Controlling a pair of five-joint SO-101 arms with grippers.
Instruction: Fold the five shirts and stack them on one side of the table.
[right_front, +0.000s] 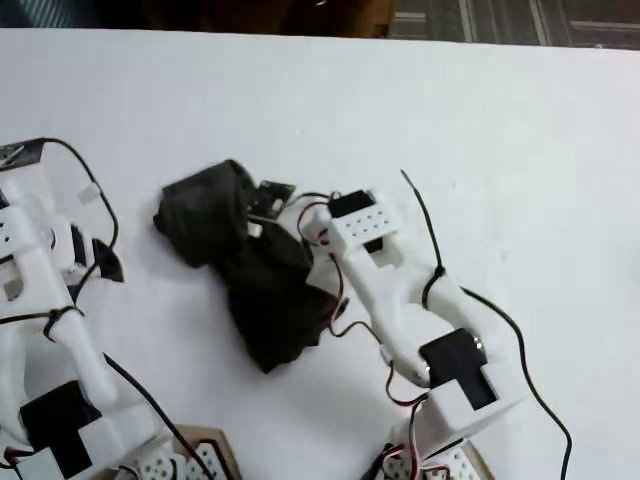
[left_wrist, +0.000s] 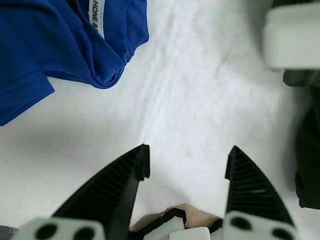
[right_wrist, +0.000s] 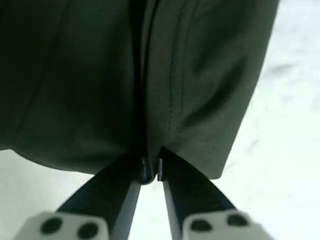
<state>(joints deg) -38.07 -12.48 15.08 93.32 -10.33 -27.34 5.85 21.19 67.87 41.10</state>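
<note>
Right gripper (right_front: 268, 198), high view: at the far edge of the dark shirt (right_front: 255, 285), black tips in the cloth; gap can't be judged from here. Shirt is a matte, lumpy, crumpled heap mid-table on the plain white table (right_front: 500, 110). Right arm (right_front: 400, 300): white plastic w/ black motor blocks & thin black cables. Left arm (right_front: 45, 290) sits by the table's left edge, apart from the heap.

Left wrist view: left gripper (left_wrist: 189, 150) spread wide, nothing between; black, ribbed, wedge-shaped fingers (left_wrist: 125, 175) over bare table. Blue shirt (left_wrist: 50, 45) beyond it, smooth knit, stitched hems, white neck label, rumpled. Dark cloth at one edge.

Right wrist view: right gripper (right_wrist: 151, 170) pressed together, pinching a fold of the dark shirt (right_wrist: 90, 75); fabric hangs in soft long folds w/ a stitched seam.
</note>
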